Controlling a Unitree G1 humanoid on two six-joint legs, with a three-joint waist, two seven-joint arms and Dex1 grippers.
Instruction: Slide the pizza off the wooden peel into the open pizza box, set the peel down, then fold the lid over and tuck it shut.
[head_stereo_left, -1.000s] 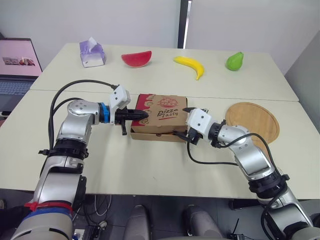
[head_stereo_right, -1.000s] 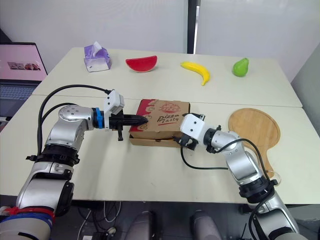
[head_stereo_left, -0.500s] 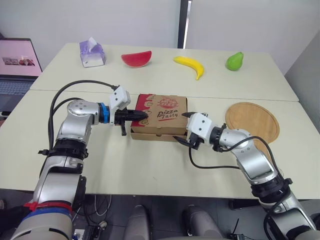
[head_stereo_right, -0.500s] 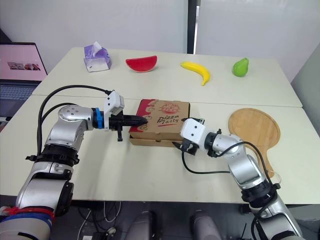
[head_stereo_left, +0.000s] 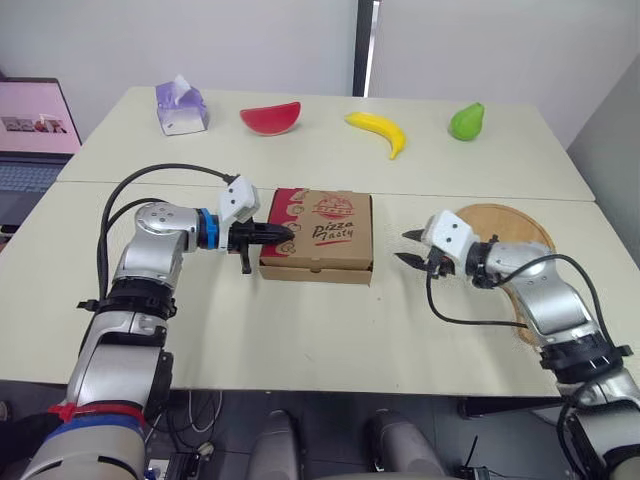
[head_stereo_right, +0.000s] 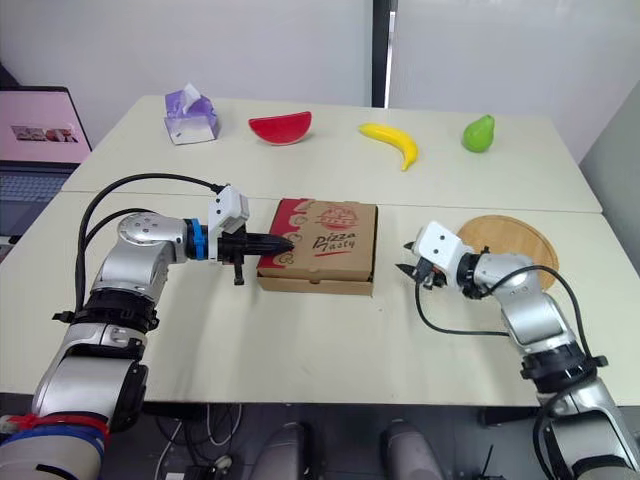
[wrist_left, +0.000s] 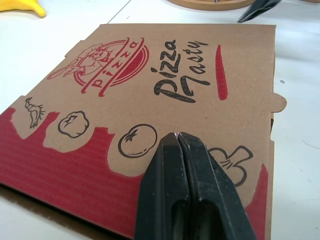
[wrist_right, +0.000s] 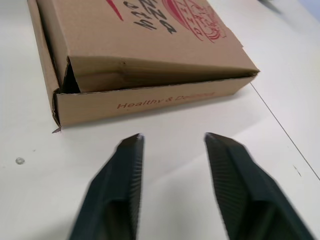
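Note:
The brown pizza box (head_stereo_left: 318, 225) lies in the middle of the near table with its printed lid down. On the side facing my right gripper a dark gap shows at one corner (wrist_right: 67, 80). My left gripper (head_stereo_left: 288, 232) is shut, its tips resting on the lid's left edge (wrist_left: 177, 136). To the right of the box my right gripper (head_stereo_left: 405, 247) hovers clear of it, pointing at it, fingers (wrist_right: 131, 150) apart with nothing between them. The round wooden peel (head_stereo_left: 510, 230) lies flat on the table behind that arm.
On the far table stand a purple tissue box (head_stereo_left: 180, 105), a red watermelon slice (head_stereo_left: 272, 117), a banana (head_stereo_left: 378, 132) and a green pear (head_stereo_left: 467, 121). A laptop screen (head_stereo_left: 28, 125) is at the far left. A seam (head_stereo_left: 420, 190) runs between the two tables.
My right gripper has pulled back from the box's front right corner to the right, toward the peel. The left gripper stays on the lid. The lid now lies flatter.

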